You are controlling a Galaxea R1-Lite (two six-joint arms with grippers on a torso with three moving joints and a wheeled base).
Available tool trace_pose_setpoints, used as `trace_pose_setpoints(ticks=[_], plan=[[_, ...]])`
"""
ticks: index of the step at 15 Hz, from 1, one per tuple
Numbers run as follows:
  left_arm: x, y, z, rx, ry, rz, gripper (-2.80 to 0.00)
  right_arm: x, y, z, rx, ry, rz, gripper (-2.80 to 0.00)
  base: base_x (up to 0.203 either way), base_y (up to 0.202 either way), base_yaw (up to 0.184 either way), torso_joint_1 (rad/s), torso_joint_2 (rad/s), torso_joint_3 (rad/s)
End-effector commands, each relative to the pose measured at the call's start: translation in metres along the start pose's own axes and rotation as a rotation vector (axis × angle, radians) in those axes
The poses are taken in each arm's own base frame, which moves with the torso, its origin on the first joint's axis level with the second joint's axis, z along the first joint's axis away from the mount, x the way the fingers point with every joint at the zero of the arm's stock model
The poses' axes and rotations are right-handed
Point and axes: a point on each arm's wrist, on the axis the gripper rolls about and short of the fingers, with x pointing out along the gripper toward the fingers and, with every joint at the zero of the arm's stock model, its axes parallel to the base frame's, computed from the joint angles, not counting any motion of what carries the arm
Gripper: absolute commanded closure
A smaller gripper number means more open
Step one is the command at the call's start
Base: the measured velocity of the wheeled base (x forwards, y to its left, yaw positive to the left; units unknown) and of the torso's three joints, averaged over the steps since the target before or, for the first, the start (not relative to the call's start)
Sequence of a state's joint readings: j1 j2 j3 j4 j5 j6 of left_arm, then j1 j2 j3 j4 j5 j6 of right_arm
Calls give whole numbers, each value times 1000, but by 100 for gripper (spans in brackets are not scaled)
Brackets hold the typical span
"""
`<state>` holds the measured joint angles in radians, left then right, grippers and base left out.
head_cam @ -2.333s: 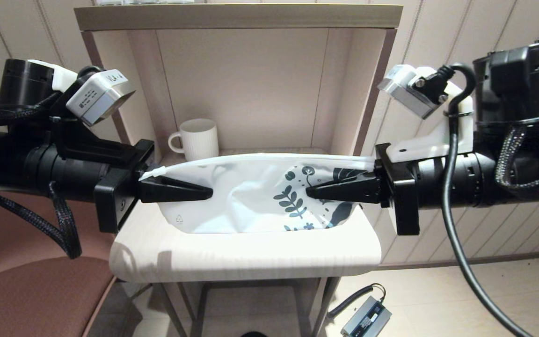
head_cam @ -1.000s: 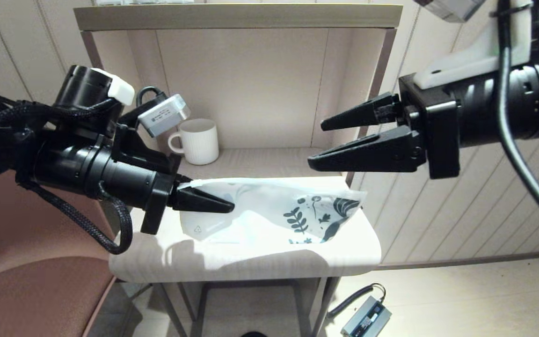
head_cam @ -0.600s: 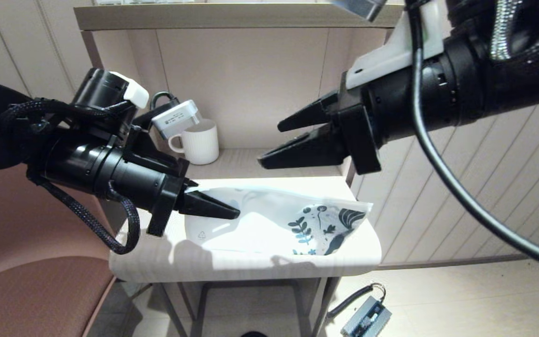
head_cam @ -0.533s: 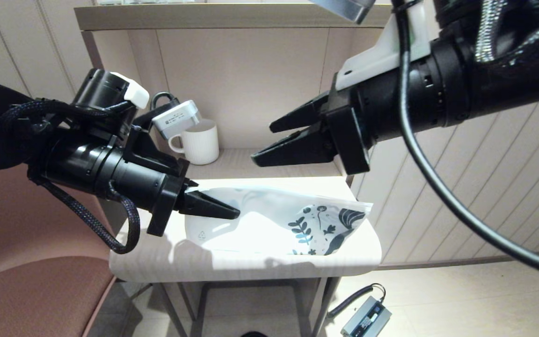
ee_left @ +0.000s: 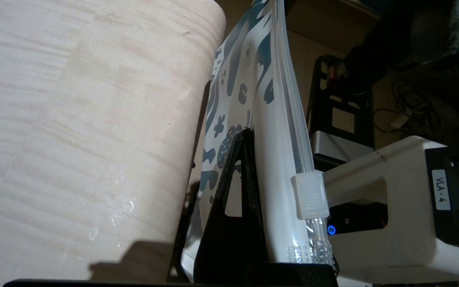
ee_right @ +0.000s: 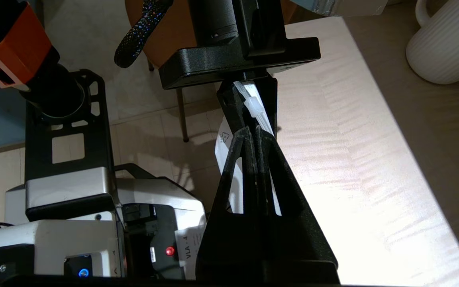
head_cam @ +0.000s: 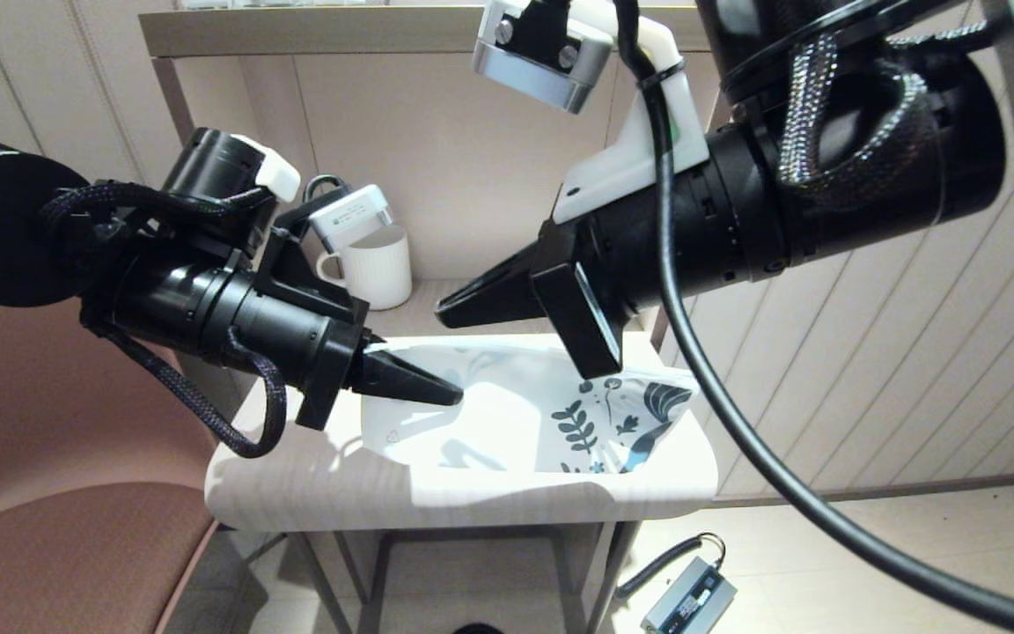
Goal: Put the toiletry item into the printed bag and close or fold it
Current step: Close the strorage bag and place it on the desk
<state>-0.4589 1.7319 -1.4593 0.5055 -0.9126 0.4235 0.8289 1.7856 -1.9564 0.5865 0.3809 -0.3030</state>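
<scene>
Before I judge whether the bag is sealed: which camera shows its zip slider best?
The left wrist view: the zip slider sits close up on the printed bag, by the left gripper. The right wrist view shows it farther off; the head view barely shows it.

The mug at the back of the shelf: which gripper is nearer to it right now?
Left, by the head view, though only narrowly. The left gripper holds the printed bag just in front of the mug. The right gripper, shut and empty, hovers off to the mug's right.
</scene>
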Motion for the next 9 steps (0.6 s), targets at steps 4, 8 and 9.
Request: trace_pose_setpoints(ticks=[4,8,9], plan=[[6,6,-2,-11,8,-12,0,12,4,-3,-12,18,27,0,0,0,0,0,0,0],[4,5,-1,-11,3,-23,0,28,-1,-9,-8,37,31,0,0,0,0,0,0,0],[4,5,-1,-12,4,-23,0,34,-2,-10,-9,36,32,0,0,0,0,0,0,0]])
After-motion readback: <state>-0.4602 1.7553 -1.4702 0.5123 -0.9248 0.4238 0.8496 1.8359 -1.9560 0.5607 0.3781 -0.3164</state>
